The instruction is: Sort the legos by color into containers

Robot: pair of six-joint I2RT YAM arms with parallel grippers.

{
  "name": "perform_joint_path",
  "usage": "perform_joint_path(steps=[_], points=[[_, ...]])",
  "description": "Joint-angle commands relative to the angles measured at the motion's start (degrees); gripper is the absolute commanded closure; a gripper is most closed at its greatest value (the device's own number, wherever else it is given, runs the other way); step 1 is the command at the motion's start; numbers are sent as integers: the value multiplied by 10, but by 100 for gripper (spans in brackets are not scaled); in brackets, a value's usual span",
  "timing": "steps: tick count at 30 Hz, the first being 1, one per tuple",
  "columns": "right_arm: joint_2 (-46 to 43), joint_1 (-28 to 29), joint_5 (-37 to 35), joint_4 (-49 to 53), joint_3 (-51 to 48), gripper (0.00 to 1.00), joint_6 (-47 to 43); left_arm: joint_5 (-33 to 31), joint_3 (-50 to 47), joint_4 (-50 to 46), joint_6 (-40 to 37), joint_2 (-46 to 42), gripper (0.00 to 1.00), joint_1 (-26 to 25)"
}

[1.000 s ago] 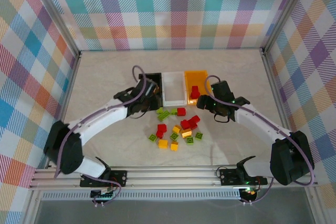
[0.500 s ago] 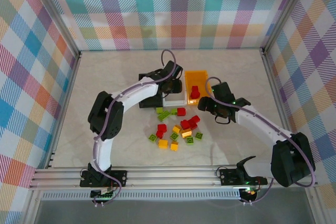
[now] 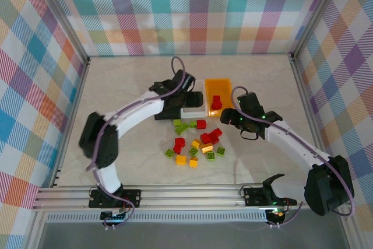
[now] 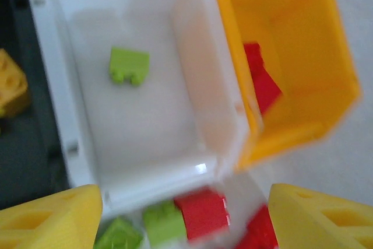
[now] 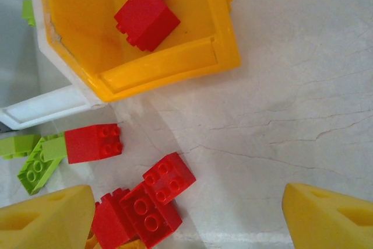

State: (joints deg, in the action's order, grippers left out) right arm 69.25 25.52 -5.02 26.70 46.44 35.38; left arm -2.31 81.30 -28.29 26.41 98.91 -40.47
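Well, the legos [image 3: 198, 141] are small, hard and light. They do not bend or break. Their sides are smooth, so I think the best way is to pinch the two flat sides, low down and not on the bumps. Most of them lie in a heap on the surface [image 3: 116, 80], just in front of the three bins. One green lego [image 4: 129, 65] lies alone in the white bin [image 4: 198, 103]. Some red legos [image 5: 145, 18] lie in the orange bin [image 5: 169, 65]. A yellow lego [image 4: 10, 86] sits in the black bin [image 4: 23, 161].

The left arm reaches far across, bent like a bow. The left end effector [image 4: 185, 214] hangs over the near end of the white bin and looks down. Its two fingers [image 4: 52, 217] stand wide apart and hold nothing.

The right arm stretches in from the right side. The right end effector [image 5: 187, 202] hovers above the bare surface beside the red bricks [image 5: 157, 193] of the heap, near the front corner of the orange bin. Its fingers are wide apart too, and they are empty.
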Motion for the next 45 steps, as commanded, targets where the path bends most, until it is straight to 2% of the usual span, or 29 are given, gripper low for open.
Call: perform_joint_path(steps=[1,7,13,17,20,24,27,32,35,43,45], points=[[-11,1,29,5,-9,16,-8,16,-90,-2,26,-95,24,-13],[-11,2,49,-12,-25,16,-9,37,-266,-7,50,-237,23,-20],[7,2,63,-23,-23,17,-2,35,-348,45,63,-260,21,-44],[7,2,56,-19,-22,17,-1,-34,-317,36,27,-206,22,-93],[-3,2,52,-14,-24,17,-4,-51,-288,26,6,-154,24,-109],[-16,2,41,-8,-29,16,-7,-54,-276,39,-6,-112,26,-109],[-21,2,38,-4,-31,16,-8,-80,-260,21,-10,-78,27,-109],[-26,3,38,-3,-32,16,-7,-91,-261,15,-8,-55,28,-110],[-30,2,36,-2,-31,16,-4,-80,-269,23,-5,-46,33,-110],[-37,2,26,-2,-35,16,0,-80,-264,16,-10,-39,57,-110],[-39,2,25,1,-35,16,0,-83,-265,12,-7,-44,59,-109]])
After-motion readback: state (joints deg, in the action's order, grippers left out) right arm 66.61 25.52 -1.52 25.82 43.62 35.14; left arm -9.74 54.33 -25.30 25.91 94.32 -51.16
